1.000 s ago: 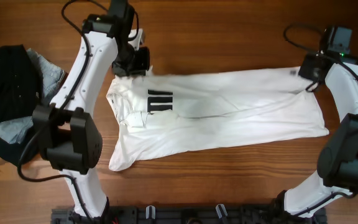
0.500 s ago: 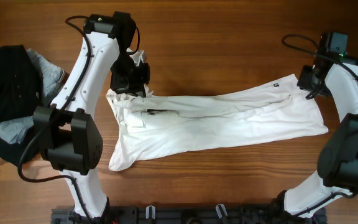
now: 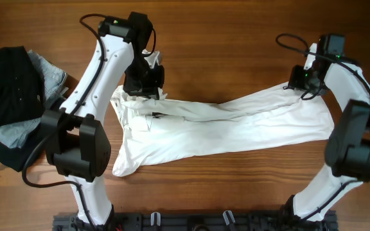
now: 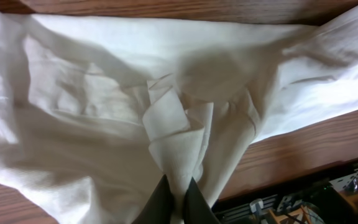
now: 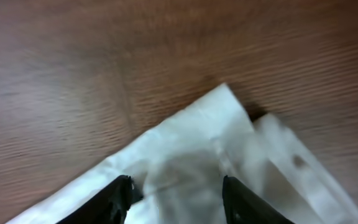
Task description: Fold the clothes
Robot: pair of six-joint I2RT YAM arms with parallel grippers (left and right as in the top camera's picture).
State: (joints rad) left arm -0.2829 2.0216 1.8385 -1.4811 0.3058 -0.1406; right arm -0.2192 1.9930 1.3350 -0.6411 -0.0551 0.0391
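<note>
White T-shirt [image 3: 230,125] lies across the counter [image 3: 236,38], lengthwise fold seemingly half-made, most folding left. Left end effector [image 4: 174,190], ten o'clock, clamps its cloth. Right end effector [image 5: 174,190], two o'clock, gapes empty.

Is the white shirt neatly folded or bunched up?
Bunched, not neatly folded. The white shirt lies in a twisted, wrinkled band across the table, with cloth pinched in the left gripper.
</note>
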